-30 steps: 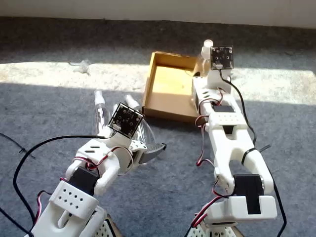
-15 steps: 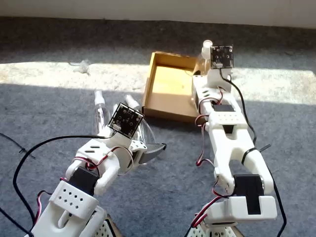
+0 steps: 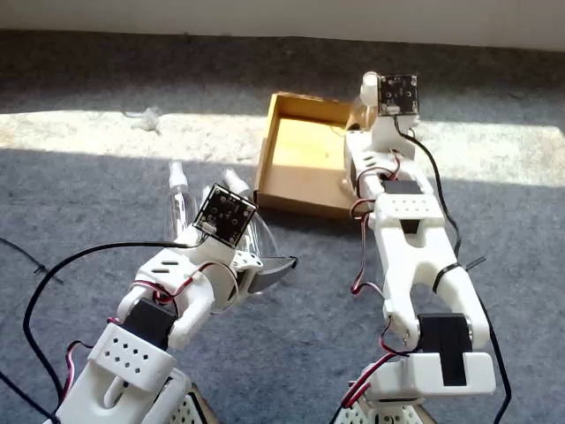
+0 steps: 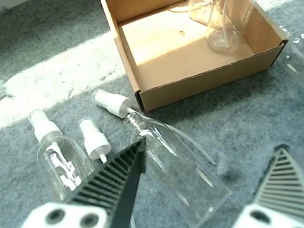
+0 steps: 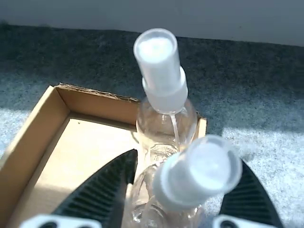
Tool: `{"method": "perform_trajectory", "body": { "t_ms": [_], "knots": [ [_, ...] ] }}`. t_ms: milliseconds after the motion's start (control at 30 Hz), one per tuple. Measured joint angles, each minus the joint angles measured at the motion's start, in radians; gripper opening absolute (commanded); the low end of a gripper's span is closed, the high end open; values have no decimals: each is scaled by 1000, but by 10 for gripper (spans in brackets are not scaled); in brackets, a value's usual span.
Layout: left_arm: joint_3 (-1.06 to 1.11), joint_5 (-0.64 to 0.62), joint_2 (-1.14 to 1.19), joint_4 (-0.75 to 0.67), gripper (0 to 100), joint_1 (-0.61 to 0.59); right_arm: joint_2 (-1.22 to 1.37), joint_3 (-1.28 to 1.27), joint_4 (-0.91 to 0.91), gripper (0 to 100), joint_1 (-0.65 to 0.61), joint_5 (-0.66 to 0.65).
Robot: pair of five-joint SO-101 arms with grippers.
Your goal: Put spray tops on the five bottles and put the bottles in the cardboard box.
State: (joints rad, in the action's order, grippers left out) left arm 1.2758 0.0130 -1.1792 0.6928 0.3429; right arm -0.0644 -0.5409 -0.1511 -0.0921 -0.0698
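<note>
Grey carpet open around brown cardboard box (sunlit). At its rim right gripper faces clear white-capped bottle; left gripper, jaws spread, above lying capless bottle.

Grey carpet, sunlit band, pale wall

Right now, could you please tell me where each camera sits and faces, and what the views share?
High view: fixed above, behind the arms, looking down; shows left arm, right arm, cardboard box.
Left wrist view: on the left wrist, facing past the open left end effector at a lying bottle.
Right wrist view: on the right wrist, looking over the right end effector at a capped bottle.
Shared: all show the cardboard box.
</note>
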Motion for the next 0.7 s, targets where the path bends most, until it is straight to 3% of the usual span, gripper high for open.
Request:
{"method": "perform_trajectory", "body": {
  "t_ms": [500, 700],
  "knots": [
    [0, 0, 0, 0, 361, 0, -40, 74, -80, 244, 0, -3],
    [0, 0, 0, 0, 361, 0, -40, 196, -206, 244, 0, -3]
  ]
}}
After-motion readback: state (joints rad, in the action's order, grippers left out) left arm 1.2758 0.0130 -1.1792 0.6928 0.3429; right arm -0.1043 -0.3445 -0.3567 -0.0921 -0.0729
